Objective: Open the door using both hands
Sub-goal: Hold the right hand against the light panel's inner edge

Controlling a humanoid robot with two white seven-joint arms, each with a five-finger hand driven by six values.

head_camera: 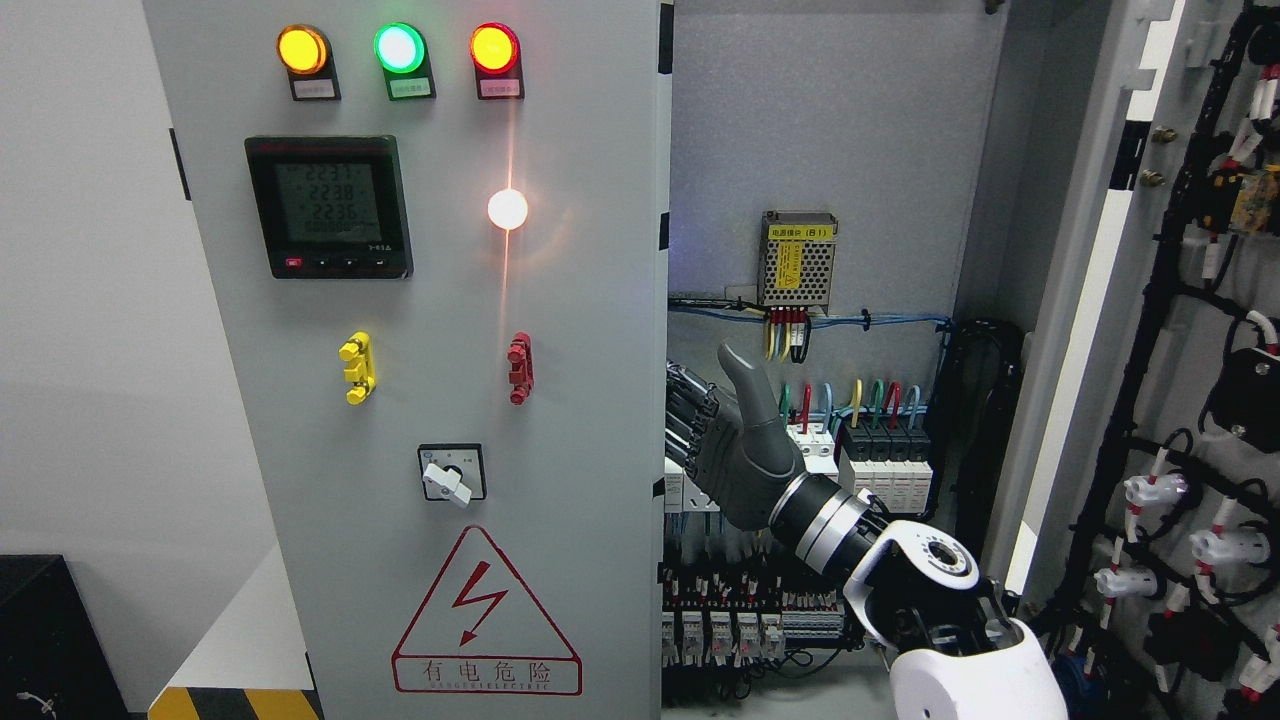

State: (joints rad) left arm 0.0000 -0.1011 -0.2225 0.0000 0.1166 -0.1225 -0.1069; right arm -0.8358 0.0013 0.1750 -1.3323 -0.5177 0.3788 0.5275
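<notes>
The grey cabinet's left door (440, 300) faces me and stands slightly ajar, carrying lamps, a meter and a switch. Its right edge (662, 400) meets the open cabinet interior. My right hand (715, 440), dark grey on a white forearm that comes in from the lower right, is at that edge. Its fingers (687, 410) reach open behind the edge and the thumb (745, 375) points up. The right door (1200, 350) is swung wide to the right and shows its wired inner face. My left arm does not show.
Inside the cabinet are a perforated power supply (797, 260), a row of breakers (885, 445) with coloured wires, and terminal blocks (720, 625) just under my wrist. A black box (45, 640) and a yellow-black striped edge (235, 703) lie at lower left.
</notes>
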